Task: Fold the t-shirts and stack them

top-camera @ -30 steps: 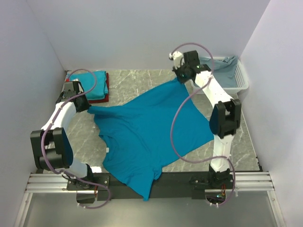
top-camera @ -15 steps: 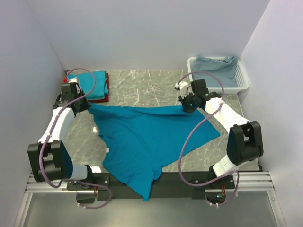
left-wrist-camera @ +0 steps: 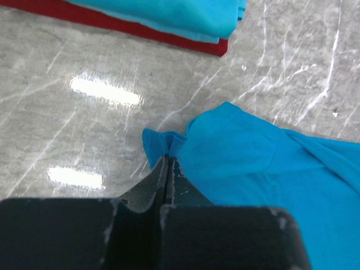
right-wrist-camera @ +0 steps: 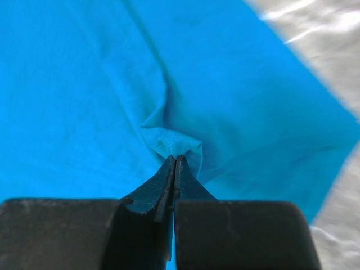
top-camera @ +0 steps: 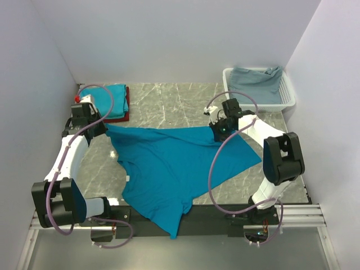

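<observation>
A bright teal t-shirt (top-camera: 169,169) lies spread across the middle of the table, its near part hanging over the front rail. My left gripper (top-camera: 103,127) is shut on the shirt's far left corner (left-wrist-camera: 163,140), low over the marble. My right gripper (top-camera: 216,130) is shut on a pinched bit of the cloth (right-wrist-camera: 177,143), so the far edge runs in a straight fold between both grippers. At the back left sits a stack: a folded teal shirt (top-camera: 109,98) on a dark red one (left-wrist-camera: 140,31).
A white lattice basket (top-camera: 287,95) holding a grey-blue cloth (top-camera: 256,79) stands at the back right. Walls close in on the left, back and right. The black front rail (top-camera: 208,212) runs along the near edge.
My right gripper has carried its corner of the shirt from the far right back toward me, folding the far part over. The left gripper has barely shifted.
</observation>
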Robot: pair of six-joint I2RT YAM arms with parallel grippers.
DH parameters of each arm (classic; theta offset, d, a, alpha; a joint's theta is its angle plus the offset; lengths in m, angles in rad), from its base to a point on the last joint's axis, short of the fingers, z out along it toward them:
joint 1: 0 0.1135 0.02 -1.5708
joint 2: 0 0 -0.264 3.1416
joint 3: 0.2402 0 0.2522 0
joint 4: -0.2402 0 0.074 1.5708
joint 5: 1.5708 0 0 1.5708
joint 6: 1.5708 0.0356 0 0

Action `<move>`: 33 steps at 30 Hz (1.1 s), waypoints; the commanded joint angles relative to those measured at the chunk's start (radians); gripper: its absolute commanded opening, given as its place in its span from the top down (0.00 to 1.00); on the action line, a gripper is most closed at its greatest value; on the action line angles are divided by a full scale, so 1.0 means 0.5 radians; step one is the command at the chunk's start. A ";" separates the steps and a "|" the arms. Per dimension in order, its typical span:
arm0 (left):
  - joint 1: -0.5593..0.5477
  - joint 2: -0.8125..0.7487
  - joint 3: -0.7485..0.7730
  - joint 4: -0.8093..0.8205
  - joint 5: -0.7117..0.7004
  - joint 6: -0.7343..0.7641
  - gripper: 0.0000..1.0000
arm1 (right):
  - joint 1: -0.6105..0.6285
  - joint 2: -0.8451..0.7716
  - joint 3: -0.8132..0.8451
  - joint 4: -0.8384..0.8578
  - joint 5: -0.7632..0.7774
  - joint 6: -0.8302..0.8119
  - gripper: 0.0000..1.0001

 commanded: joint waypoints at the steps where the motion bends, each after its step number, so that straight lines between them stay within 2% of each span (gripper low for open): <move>1: -0.010 -0.075 -0.034 0.088 0.032 0.006 1.00 | -0.007 0.027 0.030 -0.153 -0.150 -0.091 1.00; 3: -0.010 -0.057 -0.034 0.085 0.041 0.009 1.00 | -0.004 0.027 -0.001 -0.180 -0.147 -0.112 0.99; 5: -0.010 -0.029 -0.031 0.085 0.053 0.012 1.00 | -0.004 0.039 -0.010 -0.205 -0.125 -0.115 0.92; 6: -0.010 -0.023 -0.031 0.088 0.053 0.012 1.00 | -0.004 0.051 -0.010 -0.205 -0.113 -0.112 0.80; 8: -0.007 -0.023 -0.034 0.091 0.056 0.012 1.00 | -0.007 0.051 -0.004 -0.174 -0.073 -0.091 0.69; 9: -0.007 -0.026 -0.034 0.091 0.053 0.015 1.00 | -0.010 0.054 0.002 -0.168 -0.067 -0.069 0.60; 12: -0.013 -0.035 -0.049 0.097 0.062 0.012 1.00 | -0.025 0.079 0.090 -0.177 -0.061 -0.020 0.54; 18: -0.016 -0.029 -0.059 0.097 0.066 0.018 1.00 | -0.065 0.186 0.250 -0.306 -0.257 0.004 0.53; 22: -0.013 -0.029 -0.059 0.097 0.069 0.018 1.00 | -0.087 0.189 0.210 -0.230 -0.156 0.032 0.53; 26: -0.022 -0.023 -0.059 0.097 0.072 0.022 1.00 | -0.203 0.244 0.284 -0.300 -0.205 0.017 0.53; 30: -0.025 -0.026 -0.062 0.100 0.069 0.022 1.00 | -0.341 0.257 0.290 -0.425 -0.380 -0.096 0.55; 33: -0.025 -0.017 -0.056 0.100 0.065 0.022 1.00 | -0.341 0.297 0.263 -0.478 -0.414 -0.124 0.57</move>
